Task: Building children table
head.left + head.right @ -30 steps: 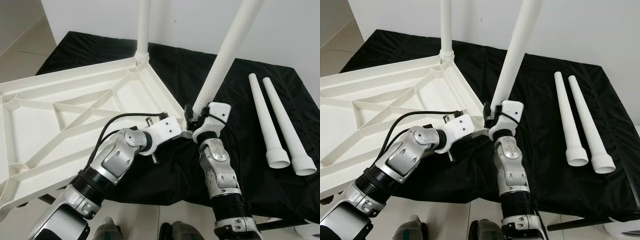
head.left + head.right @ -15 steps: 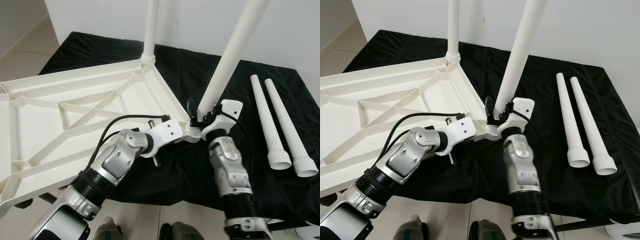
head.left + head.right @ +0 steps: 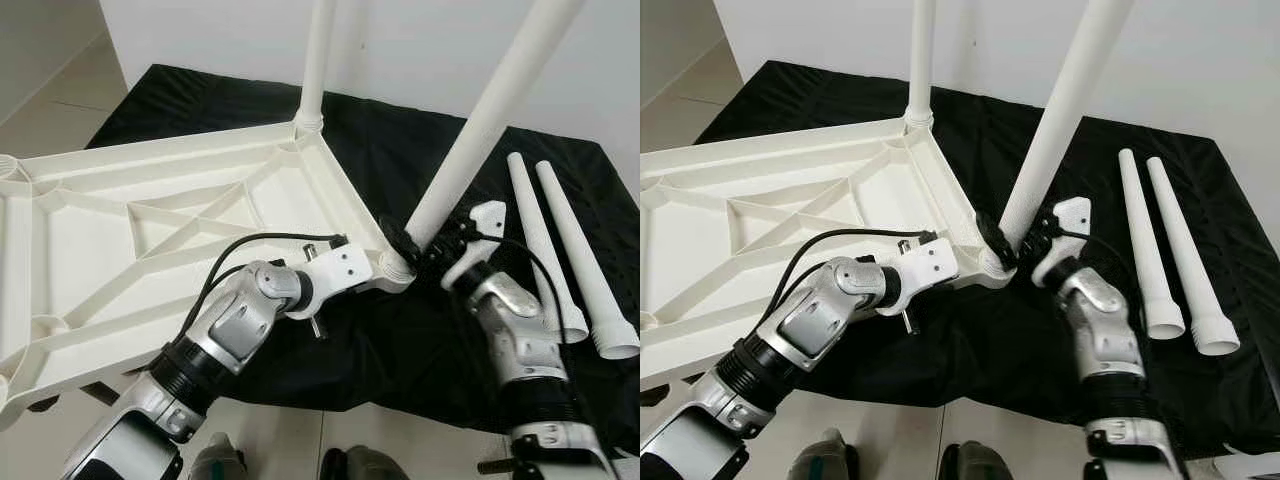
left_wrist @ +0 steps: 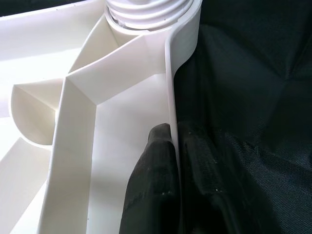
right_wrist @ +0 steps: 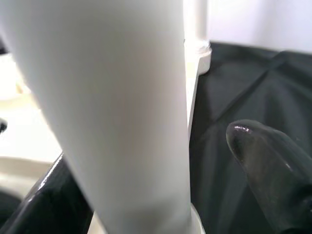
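While the upturned tabletop [image 3: 150, 230] lies on the black cloth [image 3: 420, 160], the left gripper [image 4: 170, 161] pinches its rim wall just short of the near corner socket, one finger either side. To its right, the near leg [image 3: 480, 130] stands tilted in that socket; the right gripper [image 3: 1025, 245] straddles its base, fingers parted. Judgement: keep the rim clamped, square the leg before seating it. Two spare legs [image 3: 560, 240] lie at far right.
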Tool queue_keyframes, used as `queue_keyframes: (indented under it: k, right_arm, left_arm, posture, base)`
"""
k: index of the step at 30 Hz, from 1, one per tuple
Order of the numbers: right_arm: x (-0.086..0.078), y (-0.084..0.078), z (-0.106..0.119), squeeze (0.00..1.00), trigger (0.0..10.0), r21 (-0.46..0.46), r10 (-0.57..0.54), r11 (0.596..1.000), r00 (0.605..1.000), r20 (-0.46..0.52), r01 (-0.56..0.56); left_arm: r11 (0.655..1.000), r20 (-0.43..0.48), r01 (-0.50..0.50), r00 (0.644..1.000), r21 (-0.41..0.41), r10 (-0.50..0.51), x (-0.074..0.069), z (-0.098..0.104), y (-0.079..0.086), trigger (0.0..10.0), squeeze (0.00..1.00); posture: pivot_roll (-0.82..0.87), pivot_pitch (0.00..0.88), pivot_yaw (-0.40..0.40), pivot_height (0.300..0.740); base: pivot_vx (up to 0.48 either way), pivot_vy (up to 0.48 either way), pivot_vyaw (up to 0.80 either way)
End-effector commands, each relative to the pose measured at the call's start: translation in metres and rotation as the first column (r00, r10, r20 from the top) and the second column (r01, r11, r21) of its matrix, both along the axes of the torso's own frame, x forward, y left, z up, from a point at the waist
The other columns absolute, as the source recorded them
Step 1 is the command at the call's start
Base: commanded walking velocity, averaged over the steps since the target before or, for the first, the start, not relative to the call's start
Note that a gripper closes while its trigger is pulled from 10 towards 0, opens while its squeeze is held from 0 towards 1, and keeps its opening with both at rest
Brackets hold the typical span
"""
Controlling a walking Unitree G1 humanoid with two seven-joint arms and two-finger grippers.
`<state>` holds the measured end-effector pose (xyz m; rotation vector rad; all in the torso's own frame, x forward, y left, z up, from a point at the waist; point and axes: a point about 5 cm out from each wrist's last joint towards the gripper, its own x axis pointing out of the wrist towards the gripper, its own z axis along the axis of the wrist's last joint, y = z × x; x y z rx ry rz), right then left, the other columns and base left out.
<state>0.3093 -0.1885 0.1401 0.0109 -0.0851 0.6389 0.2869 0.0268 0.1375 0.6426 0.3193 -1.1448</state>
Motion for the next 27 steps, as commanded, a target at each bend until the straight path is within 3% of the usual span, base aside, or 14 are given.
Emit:
queue_keyframes:
  k: [1, 18, 19, 21, 23, 27]
  right_arm:
    - [-0.001, -0.007, -0.006, 0.0, 10.0, -0.01, 0.009, 1.0, 1.0, -0.03, -0.009]
    - [0.014, -0.018, -0.009, 0.0, 10.0, -0.056, 0.112, 0.992, 0.992, -0.061, -0.115]
    - [0.015, -0.017, -0.009, 0.0, 5.5, -0.054, 0.12, 0.991, 0.991, -0.055, -0.123]
    - [0.015, -0.017, -0.009, 0.0, 5.5, -0.054, 0.12, 0.991, 0.991, -0.055, -0.123]
    - [0.016, -0.014, -0.008, 0.0, 0.0, -0.046, 0.142, 0.988, 0.989, -0.051, -0.144]
    - [0.016, -0.012, -0.009, 0.0, 0.0, -0.042, 0.162, 0.986, 0.986, -0.05, -0.164]
  left_arm:
    - [0.999, 0.038, 0.029, 0.999, -0.014, -0.029, -0.002, 0.004, -0.004, 10.0, 0.0]
    - [1.0, 0.038, 0.03, 0.999, -0.008, -0.03, -0.002, 0.006, -0.003, 10.0, 0.0]
    - [1.0, 0.038, 0.03, 0.999, -0.008, -0.03, -0.002, 0.005, -0.002, 10.0, 0.0]
    - [1.0, 0.038, 0.03, 0.999, -0.008, -0.03, -0.002, 0.005, -0.002, 10.0, 0.0]
    - [0.999, 0.039, 0.031, 0.999, -0.008, -0.031, -0.001, 0.006, -0.002, 10.0, 0.0]
    - [0.999, 0.04, 0.031, 0.999, -0.008, -0.03, -0.001, 0.006, -0.002, 10.0, 0.0]
  posture:
    - [-0.01, 0.001, -0.082, 0.74]
    - [0.0, 0.008, -0.073, 0.74]
    - [0.0, 0.009, -0.072, 0.74]
    - [0.0, 0.009, -0.072, 0.74]
    - [0.0, 0.009, -0.072, 0.74]
    - [0.0, 0.009, -0.072, 0.74]
  base:
    - [0.0, 0.0, 0.0]
    - [0.0, 0.0, 0.0]
    - [0.0, 0.0, 0.0]
    - [0.0, 0.0, 0.0]
    - [0.0, 0.0, 0.0]
    - [0.0, 0.0, 0.0]
